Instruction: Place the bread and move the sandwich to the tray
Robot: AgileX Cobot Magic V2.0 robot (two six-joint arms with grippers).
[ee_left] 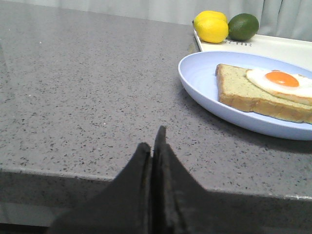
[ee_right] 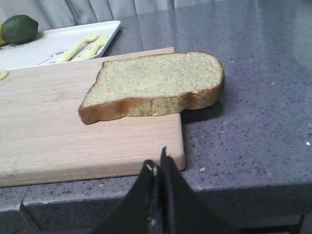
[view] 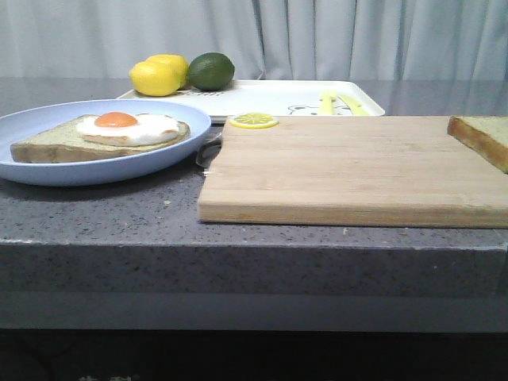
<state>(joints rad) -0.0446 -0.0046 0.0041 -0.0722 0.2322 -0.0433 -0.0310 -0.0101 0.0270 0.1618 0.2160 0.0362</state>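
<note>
Countertop point(view: 119, 218), grey speckled stone, carries everything you see. Wooden cutting board point(view: 349, 171) lies flat on it at the front right, biggest item on it. White tray point(view: 278, 97) sits behind the board, towards the curtain, with a cartoon print and a pale yellow fork and spoon point(view: 343, 101) in it. Two lemons point(view: 159, 75) and a dark green avocado point(view: 211, 71) sit at the tray's back left corner. Blue plate point(view: 111, 163) is on the counter, left of the board and in front of the tray's left end. On it you have the sandwich point(view: 103, 136): one bread slice lying flat, a fried egg with orange yolk on top. Plain bread point(ee_right: 156, 85) lies flat on the board's far right end, its rounded side overhanging the board edge above the counter; in the front view only its corner shows at the frame edge. Lemon slice point(view: 254, 121) rests on the board's back left corner.

Your left gripper point(ee_left: 153, 141) is clenched, fingertips pressed together, holding nothing, hovering over the counter's front edge, apart from the plate. Your right gripper point(ee_right: 158, 163) is likewise clamped closed and empty, near the board's front right corner, short of the bread.
</note>
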